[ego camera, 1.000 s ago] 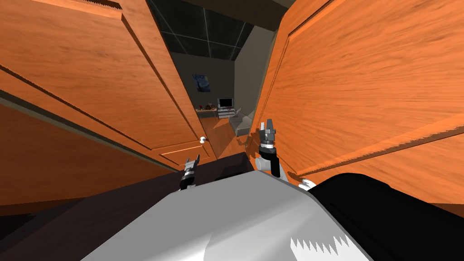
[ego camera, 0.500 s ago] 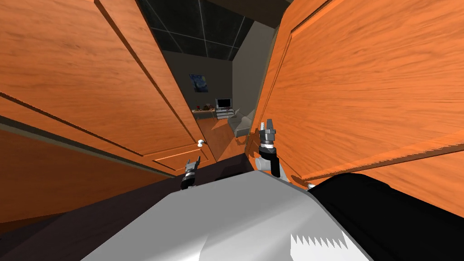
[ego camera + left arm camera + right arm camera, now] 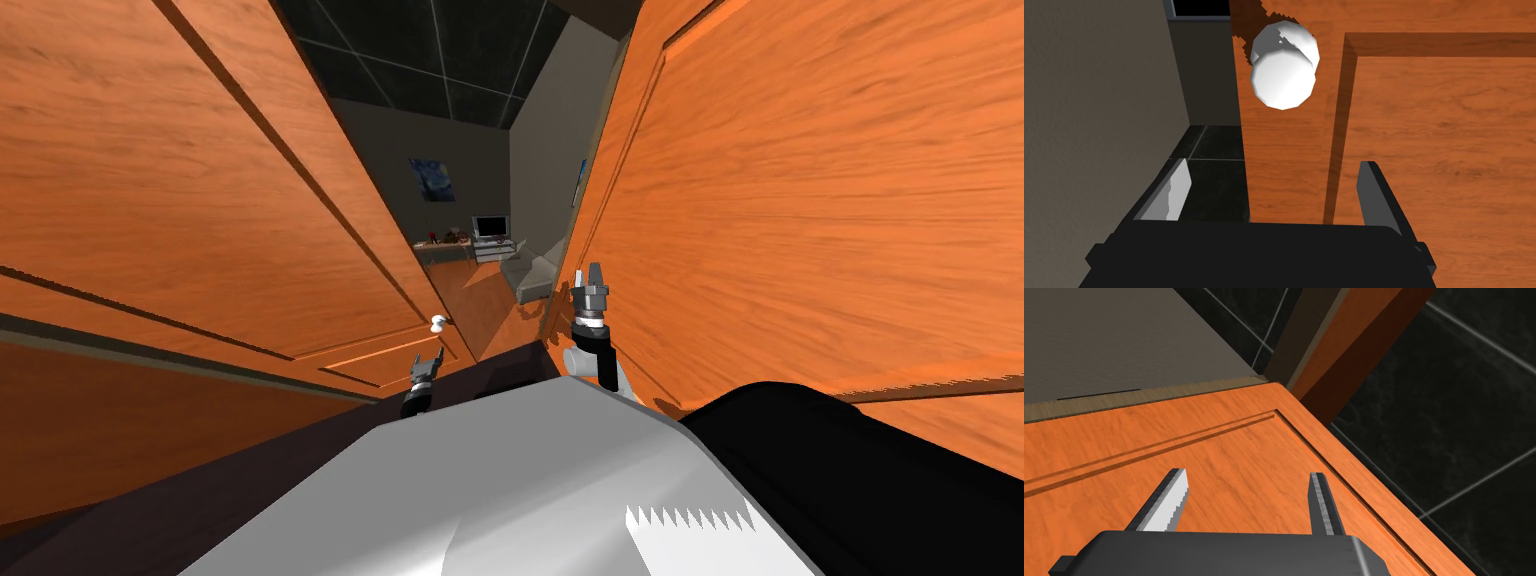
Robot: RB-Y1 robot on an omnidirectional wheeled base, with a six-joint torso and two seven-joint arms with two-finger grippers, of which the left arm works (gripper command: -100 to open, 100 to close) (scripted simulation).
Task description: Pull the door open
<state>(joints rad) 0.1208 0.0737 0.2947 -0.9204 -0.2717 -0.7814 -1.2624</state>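
The door (image 3: 200,200) with the white knob (image 3: 437,322) stands ajar on my left. The right door (image 3: 800,200) is opposite, and a room shows through the gap between the 2. Over the last 1 second the whole head view has slid, so I read that as my own move. The knob now sits closer to the left claw (image 3: 428,356), and the gap looks wider. From the left wrist, that claw is open, with the knob near the door's free edge, just ahead of its fingers (image 3: 1174,192) and not between them. I judge the grasp is not yet made. The right claw (image 3: 594,270) hangs open beside the right door, holding nothing. The hinges are cut off, so I cannot tell how far the door can swing.
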